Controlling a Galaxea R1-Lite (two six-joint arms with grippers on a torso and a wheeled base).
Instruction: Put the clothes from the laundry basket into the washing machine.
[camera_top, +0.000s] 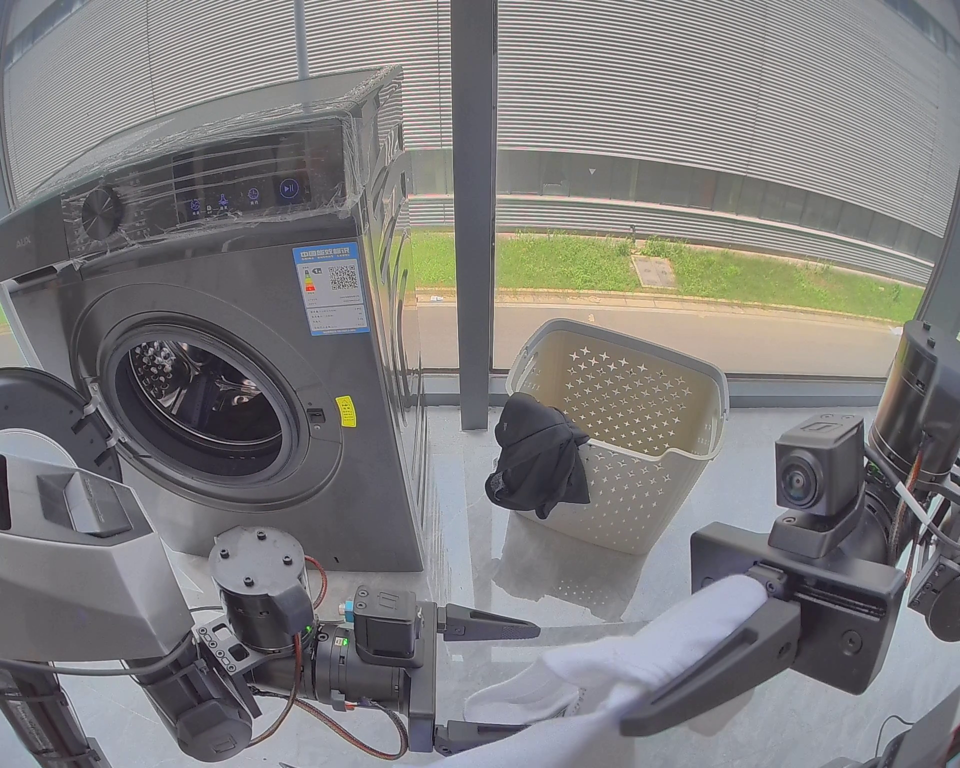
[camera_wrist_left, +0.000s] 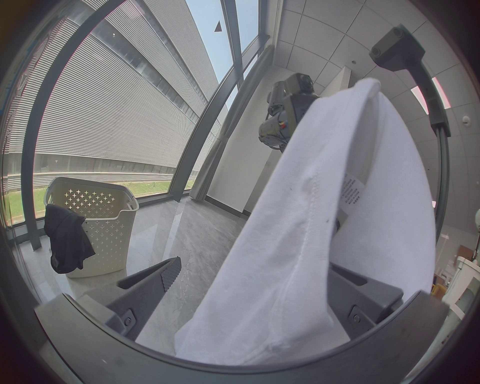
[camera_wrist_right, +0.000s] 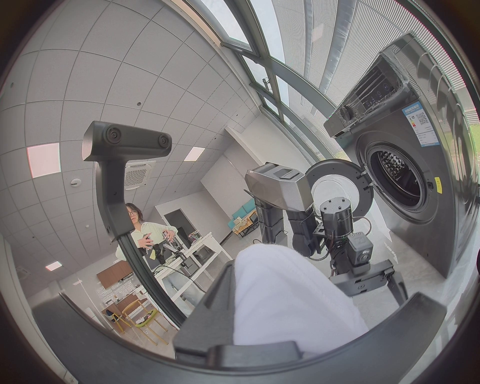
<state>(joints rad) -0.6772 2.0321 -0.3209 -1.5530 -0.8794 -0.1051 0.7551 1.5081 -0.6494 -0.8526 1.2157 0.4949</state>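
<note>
Loading is barely starting: white garment (camera_top: 655, 635) is held in the closed right tool (camera_top: 640, 680), between open left tool (camera_top: 525, 680) jaws. Black garment (camera_top: 538, 455) is waiting on the laundry basket (camera_top: 650, 400).

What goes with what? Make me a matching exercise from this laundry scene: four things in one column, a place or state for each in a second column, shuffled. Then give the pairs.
Things
1. black cloth
2. white cloth
3. washer door
4. left gripper

Places or states
A. swung open
B. open, one finger on each side of the white cloth
C. hung over the rim of the basket
D. held in the right gripper

Pairs: 1-C, 2-D, 3-A, 4-B
</note>
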